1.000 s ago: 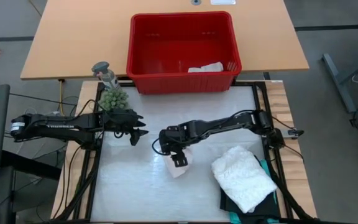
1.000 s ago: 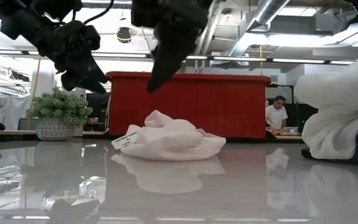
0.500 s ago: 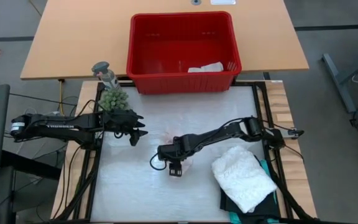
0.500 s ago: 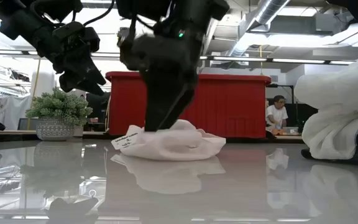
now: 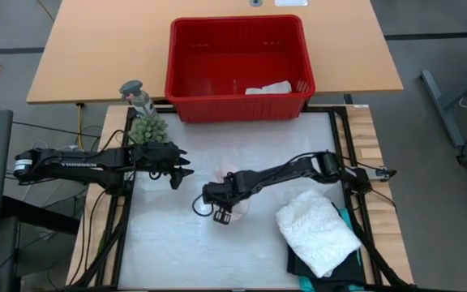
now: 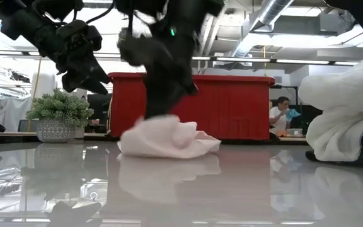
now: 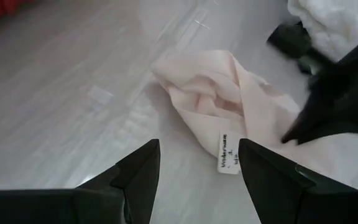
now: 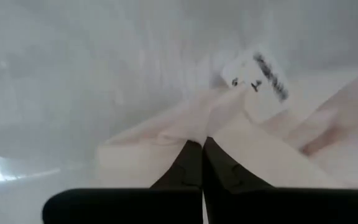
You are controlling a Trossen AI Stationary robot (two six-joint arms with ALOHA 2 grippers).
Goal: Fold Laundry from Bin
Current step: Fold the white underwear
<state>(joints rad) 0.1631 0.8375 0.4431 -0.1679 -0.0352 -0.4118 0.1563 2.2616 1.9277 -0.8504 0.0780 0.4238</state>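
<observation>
From above, the red slotted plastic bin [image 5: 237,66] sits at the far edge of the glossy white work surface [image 5: 177,243], with a scrap of white cloth [image 5: 268,88] lying in its near right corner; a fluffy, lacy white top [image 5: 318,233] is heaped at the near right corner over a teal edge [image 5: 349,243] and black fabric [image 5: 298,264]. The right gripper [image 5: 221,212] is down near the middle, pressed onto a small, soft pale pink cloth [image 5: 232,180]. The left gripper [image 5: 181,174] hovers near the left edge beside a small potted plant [image 5: 147,128]. In the low view the pink cloth [image 6: 167,137] is a rounded, rumpled mound with the right gripper's dark body [image 6: 162,57] on top of it; a second ago this gripper hung above the cloth with fingers spread, and the care label then showed at its left side. The left wrist view shows its own fingers [image 7: 138,174] parted and empty, the folded pink cloth [image 7: 222,102] and its printed label [image 7: 227,152] beyond. The right wrist view shows the fingers [image 8: 191,165] pinched together on a fold of the pink cloth [image 8: 278,162], just short of the label [image 8: 258,78].
</observation>
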